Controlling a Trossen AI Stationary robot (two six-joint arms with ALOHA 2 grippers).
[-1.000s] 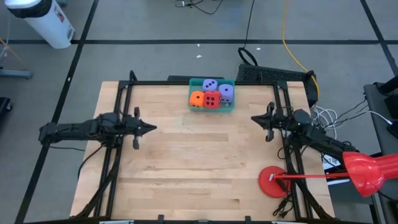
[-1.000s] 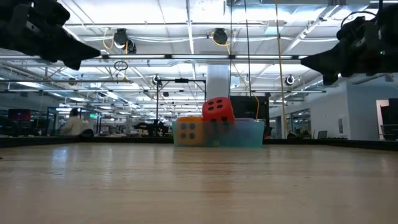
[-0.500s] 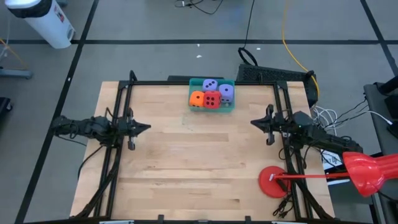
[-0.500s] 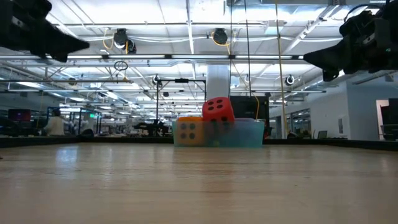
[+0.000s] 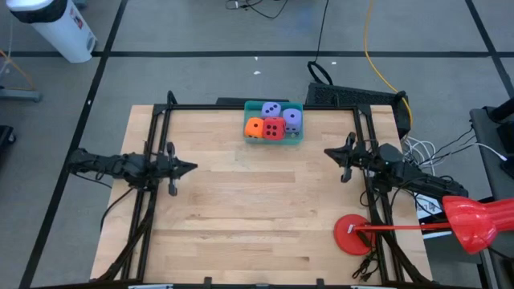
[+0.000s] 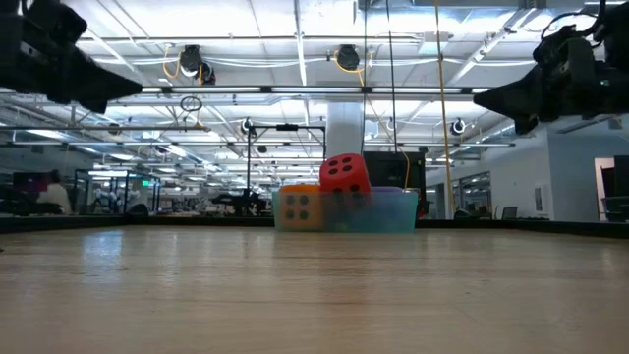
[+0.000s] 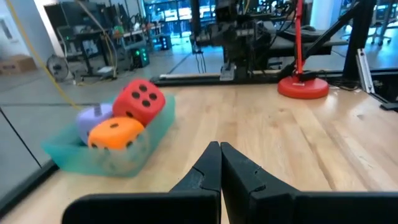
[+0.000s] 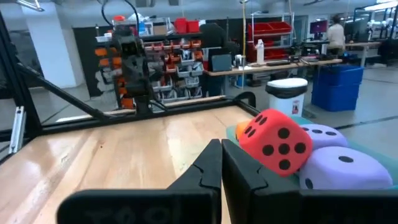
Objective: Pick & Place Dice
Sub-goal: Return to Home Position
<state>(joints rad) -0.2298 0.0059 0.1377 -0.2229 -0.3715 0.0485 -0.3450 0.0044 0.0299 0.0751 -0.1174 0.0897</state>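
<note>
On the wooden table, four dice fill the bin; left gripper and right gripper, fingers pressed together, hover aside, probably only parking next.

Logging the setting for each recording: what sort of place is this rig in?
Probably a large open robotics lab or workshop: a high ceiling with strip lights, racks of parts bins, and workbenches beyond the wooden table.

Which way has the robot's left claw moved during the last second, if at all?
Yes. In the high view the left gripper has drawn back slightly, so its tip now sits a little nearer the black frame rail that the arm crosses.
</note>
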